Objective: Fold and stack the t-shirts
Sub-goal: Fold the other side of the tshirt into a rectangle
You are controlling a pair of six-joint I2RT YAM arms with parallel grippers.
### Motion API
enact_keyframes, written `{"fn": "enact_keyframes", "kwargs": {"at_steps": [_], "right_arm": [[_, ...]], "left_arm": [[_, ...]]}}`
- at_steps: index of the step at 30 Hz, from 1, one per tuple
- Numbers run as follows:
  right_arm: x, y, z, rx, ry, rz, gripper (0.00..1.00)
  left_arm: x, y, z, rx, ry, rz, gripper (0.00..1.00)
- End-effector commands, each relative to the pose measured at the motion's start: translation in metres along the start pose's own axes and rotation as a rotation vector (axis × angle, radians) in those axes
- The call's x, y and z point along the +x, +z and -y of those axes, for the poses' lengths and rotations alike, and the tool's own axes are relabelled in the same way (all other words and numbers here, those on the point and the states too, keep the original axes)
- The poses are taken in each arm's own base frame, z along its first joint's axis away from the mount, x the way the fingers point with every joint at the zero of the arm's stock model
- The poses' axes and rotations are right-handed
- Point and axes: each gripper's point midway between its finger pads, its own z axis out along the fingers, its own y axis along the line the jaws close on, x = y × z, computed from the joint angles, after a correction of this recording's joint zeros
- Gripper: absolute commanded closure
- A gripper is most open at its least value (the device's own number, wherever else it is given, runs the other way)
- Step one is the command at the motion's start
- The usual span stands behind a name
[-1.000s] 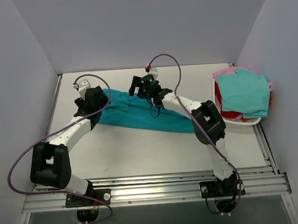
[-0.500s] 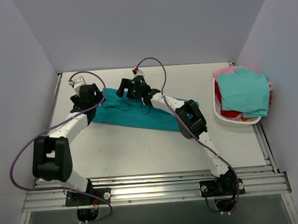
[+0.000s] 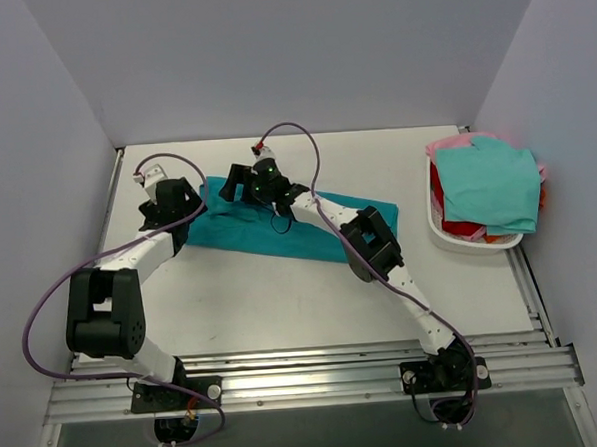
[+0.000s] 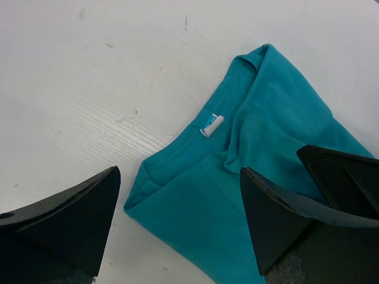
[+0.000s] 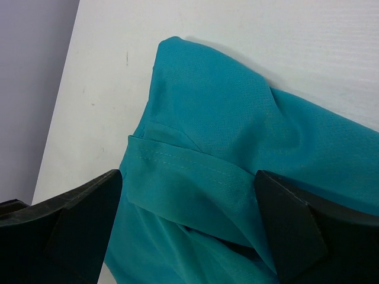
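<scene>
A deep teal-blue t-shirt (image 3: 309,231) lies as a long folded band across the middle of the table. My left gripper (image 3: 183,212) hangs open over its left end; in the left wrist view (image 4: 177,219) the collar with its white label (image 4: 211,124) and a folded corner lie between the spread fingers. My right gripper (image 3: 234,185) is open over the far left edge of the same shirt; in the right wrist view (image 5: 186,231) a stitched hem fold (image 5: 195,171) lies between the fingers. Neither grips the cloth.
A white basket (image 3: 462,241) stands at the right edge, holding an aqua-green shirt (image 3: 489,185) on top of red (image 3: 439,194) and pink (image 3: 445,144) ones. Grey walls close in the left, back and right. A metal rail runs along the near edge.
Both grippers have moved left along the teal shirt toward its left end. The right arm now stretches further across the shirt, and the shirt's right end shows.
</scene>
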Motion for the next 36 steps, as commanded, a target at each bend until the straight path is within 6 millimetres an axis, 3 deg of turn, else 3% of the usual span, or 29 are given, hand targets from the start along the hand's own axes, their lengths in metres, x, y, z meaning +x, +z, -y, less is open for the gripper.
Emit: {"fn": "enact_keyframes", "kwargs": {"at_steps": [1, 11, 16, 26, 36], "right_arm": [[-0.022, -0.002, -0.019, -0.038, -0.008, 0.057, 0.11], [-0.059, -0.026, -0.011, 0.073, -0.073, 0.151, 0.1], [-0.063, -0.024, -0.006, 0.079, -0.067, 0.158, 0.1], [-0.046, -0.012, 0.001, 0.063, -0.033, 0.13, 0.11], [-0.022, -0.011, -0.012, 0.035, -0.026, 0.09, 0.14]], "left_arm": [[-0.006, 0.003, 0.004, 0.026, -0.036, 0.031, 0.1], [0.001, 0.003, 0.002, 0.039, -0.048, 0.028, 0.11], [0.002, 0.004, 0.003, 0.044, -0.05, 0.025, 0.11], [0.004, 0.004, 0.003, 0.051, -0.049, 0.024, 0.11], [0.004, 0.006, 0.004, 0.05, -0.053, 0.024, 0.11]]}}
